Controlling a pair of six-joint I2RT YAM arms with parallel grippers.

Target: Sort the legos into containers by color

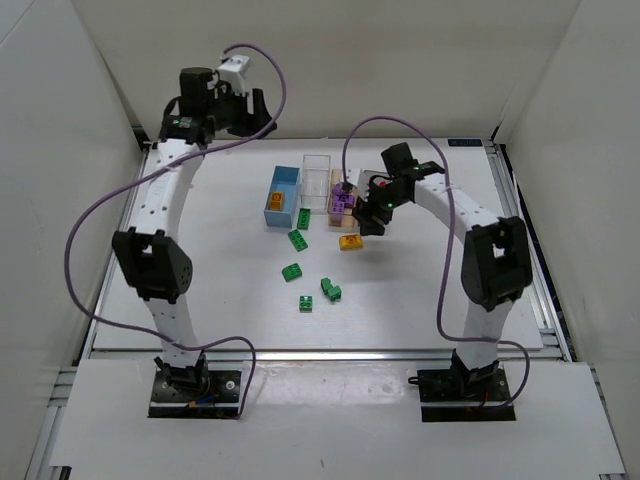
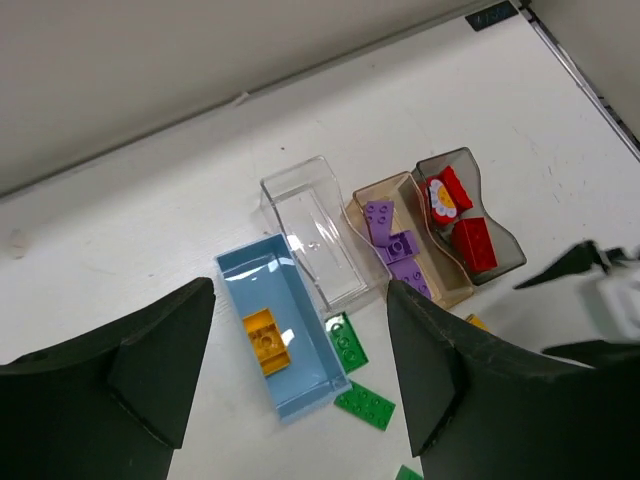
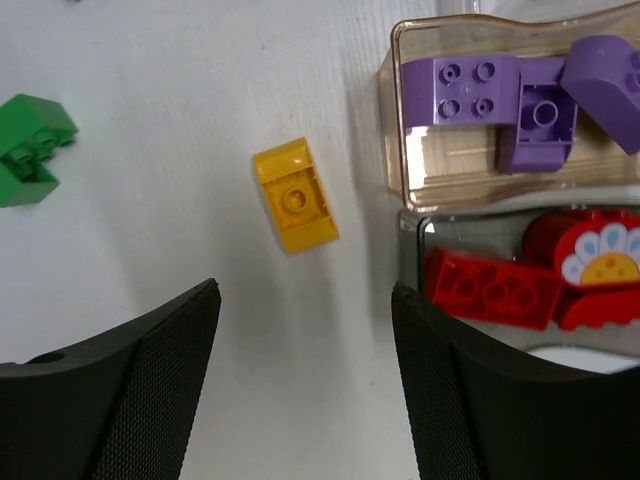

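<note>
Four containers stand in a row: light blue (image 2: 306,318), clear (image 2: 315,228), peach-tan (image 2: 372,190) and dark grey (image 2: 505,245). A yellow lego (image 2: 265,340) lies in the blue one. Purple legos (image 3: 460,90) fill the peach-tan container (image 3: 392,120), and red ones (image 3: 490,288) the grey container (image 3: 408,250). Another yellow lego (image 3: 295,195) lies on the table beside those two. My right gripper (image 3: 305,290) hovers open and empty just short of it. My left gripper (image 1: 250,108) is raised high at the back left, open and empty, looking down on the blue bin. Green legos (image 1: 298,240) lie loose.
More green bricks (image 1: 291,271), (image 1: 331,289), (image 1: 305,302) are scattered mid-table in front of the bins. Two flat green plates (image 2: 346,342), (image 2: 365,405) lie against the blue bin's near corner. White walls close in the back and sides.
</note>
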